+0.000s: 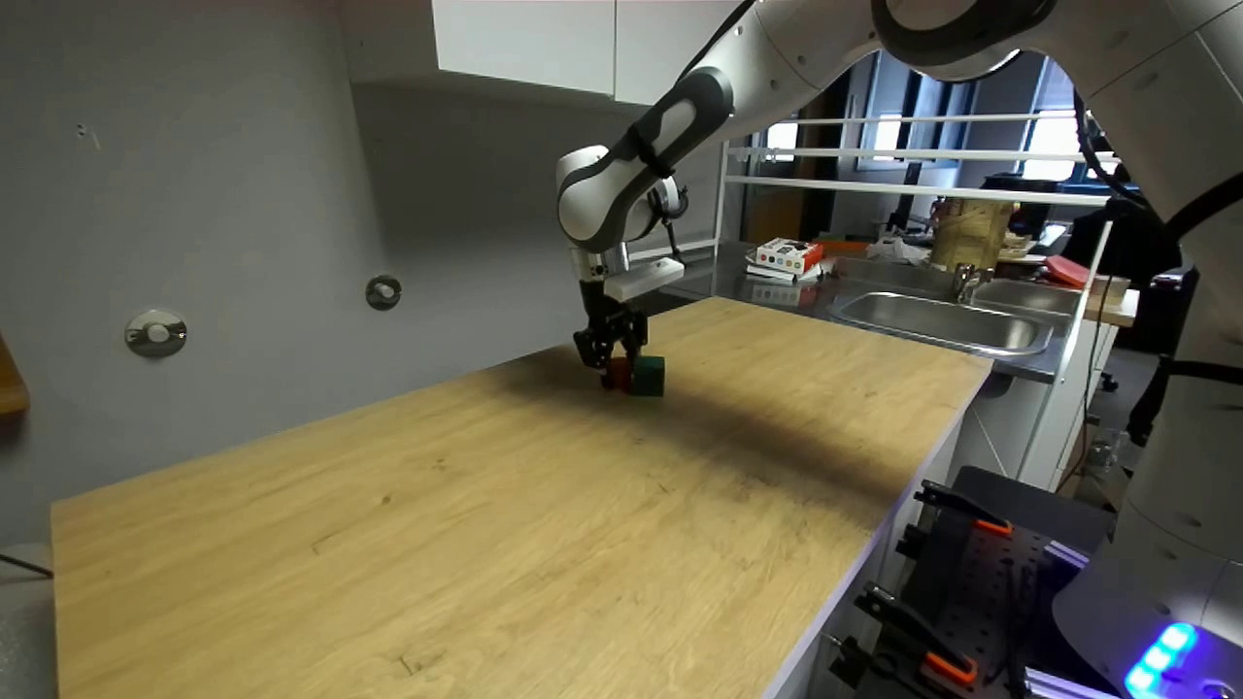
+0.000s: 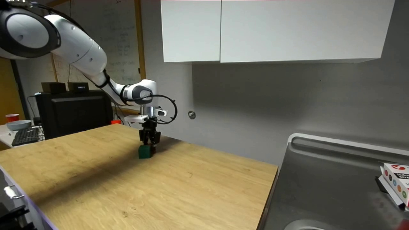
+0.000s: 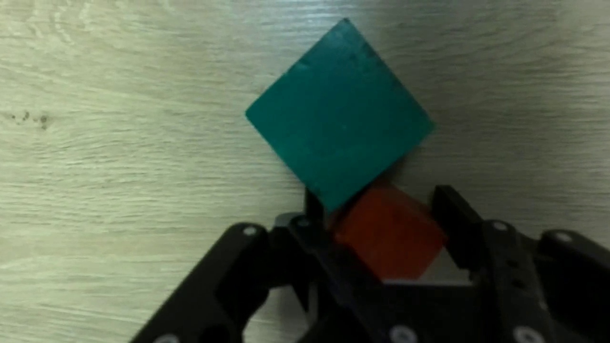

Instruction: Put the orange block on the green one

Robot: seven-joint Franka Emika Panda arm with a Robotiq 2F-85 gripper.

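Note:
The dark green cube rests on the wooden table and shows in both exterior views. The orange block stands on the table close beside it, turned at an angle; in the exterior views it is mostly hidden by the fingers and the green cube. My gripper is low at the table with its two fingers apart, one on each side of the orange block. The right finger in the wrist view is very near a corner of the block, not flat on it. The left finger is partly hidden behind the green cube's corner.
The wooden table runs along a grey wall, close to my gripper. White cabinets hang above. A metal sink, a white rack and a box are beyond the table's end. A monitor stands behind.

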